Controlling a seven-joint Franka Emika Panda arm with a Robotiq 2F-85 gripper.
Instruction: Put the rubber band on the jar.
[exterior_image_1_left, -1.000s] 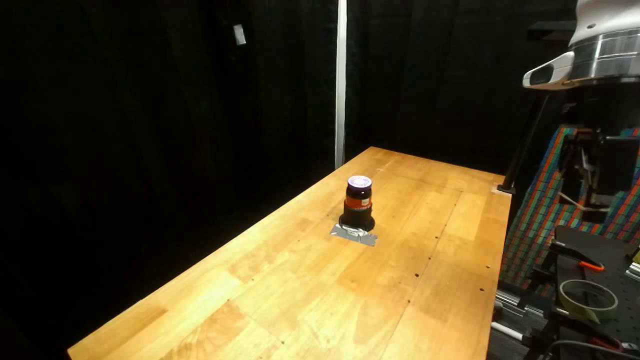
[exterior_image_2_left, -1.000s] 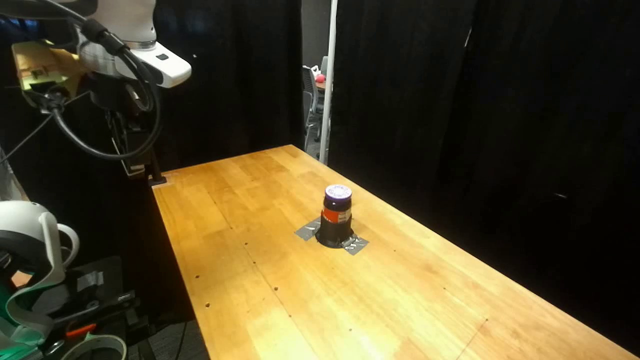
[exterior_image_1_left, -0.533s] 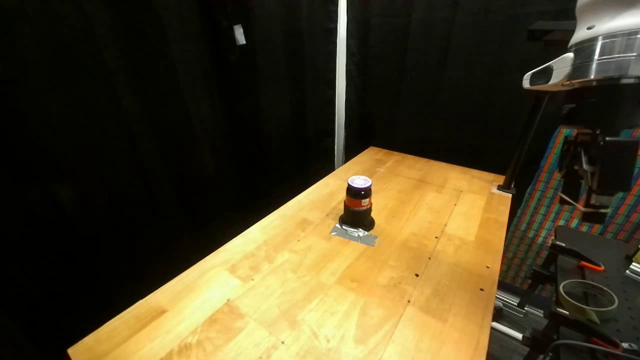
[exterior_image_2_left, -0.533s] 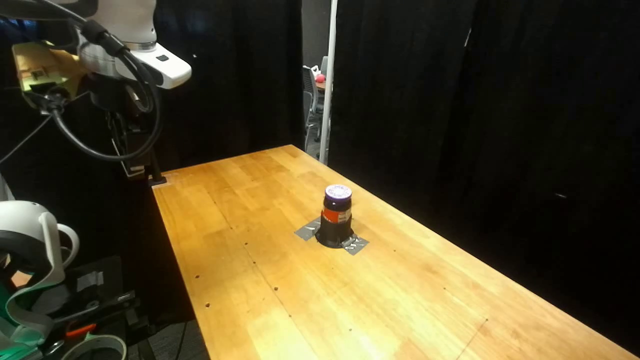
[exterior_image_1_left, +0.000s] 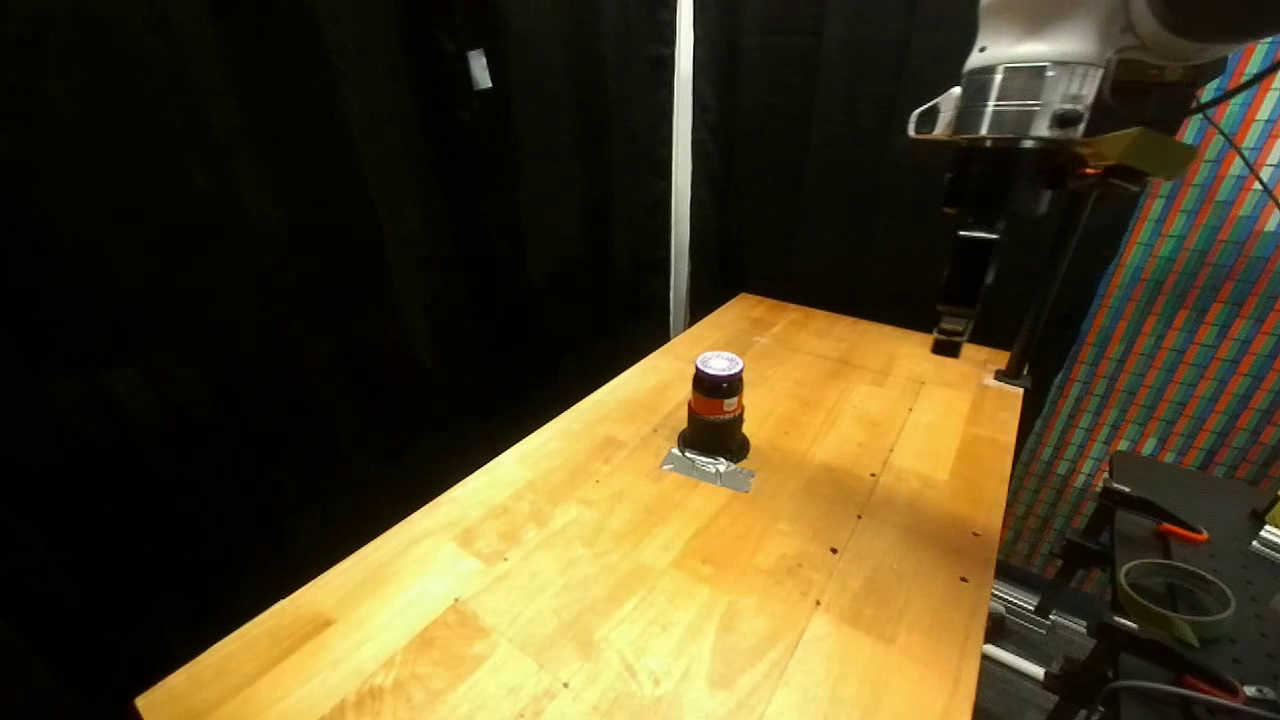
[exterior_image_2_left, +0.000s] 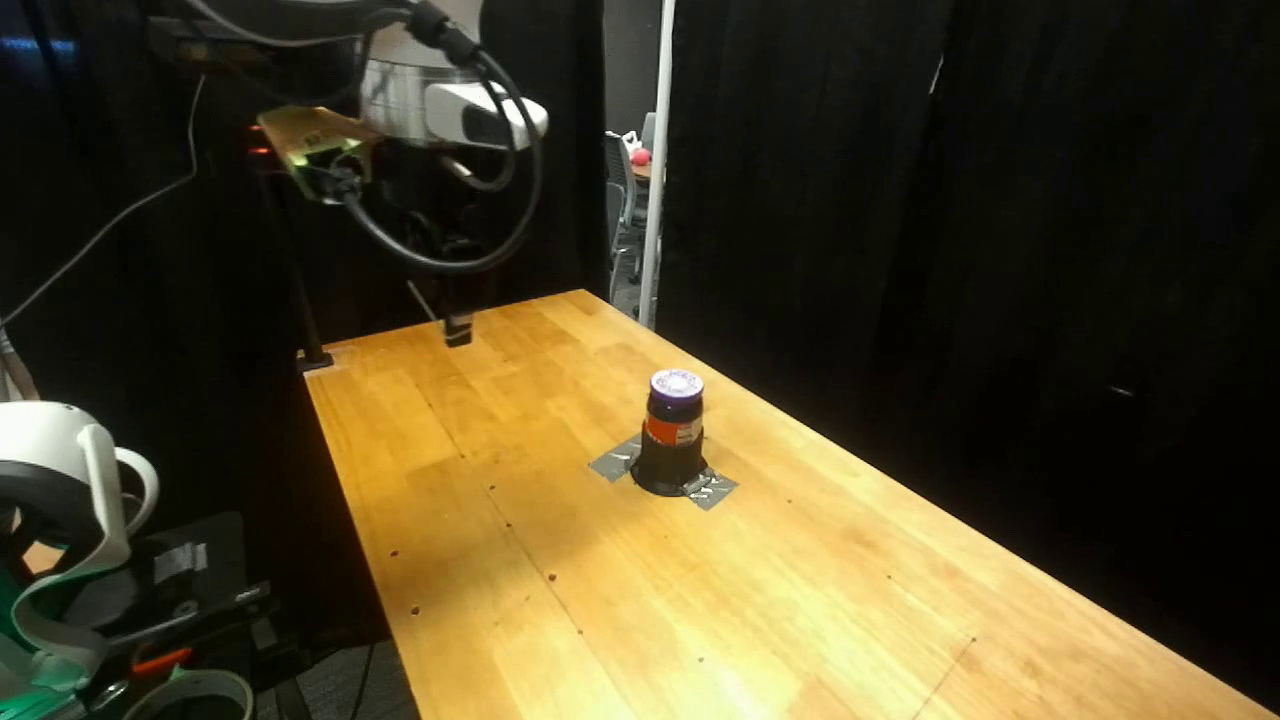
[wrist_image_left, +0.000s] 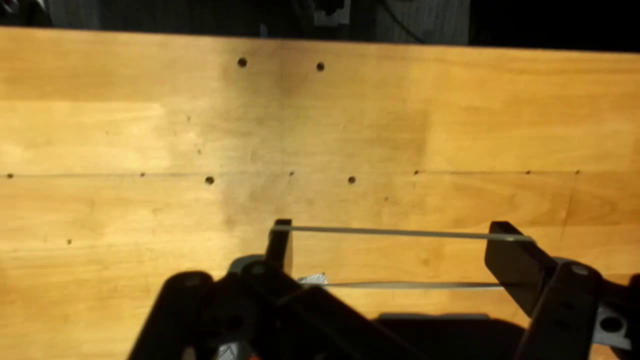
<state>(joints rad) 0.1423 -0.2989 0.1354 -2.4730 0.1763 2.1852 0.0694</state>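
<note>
The jar (exterior_image_1_left: 718, 405) (exterior_image_2_left: 673, 430) stands upright on the table in both exterior views, with a white-purple lid and an orange-red label. Its base sits in a black holder (exterior_image_1_left: 714, 436) taped down with grey tape (exterior_image_2_left: 713, 491). My gripper (wrist_image_left: 392, 237) is open. The pale rubber band (wrist_image_left: 380, 232) is stretched in a loop around its two fingers. In the exterior views the gripper (exterior_image_1_left: 952, 335) (exterior_image_2_left: 458, 328) hangs above the table's far part, beside and apart from the jar. In the wrist view the jar is almost wholly hidden behind the gripper's dark links.
The wooden table (exterior_image_1_left: 620, 600) has several small holes. A black post (exterior_image_1_left: 1014, 379) stands at its far corner. A tape roll (exterior_image_1_left: 1177, 600) lies on a black side surface. A white arm-like part (exterior_image_2_left: 60, 450) stands beside the table. Black curtains (exterior_image_2_left: 900, 250) hang behind.
The arm and gripper have moved from beside the table to over it, closer to the jar: leftward in an exterior view, rightward in an exterior view. The jar has not moved.
</note>
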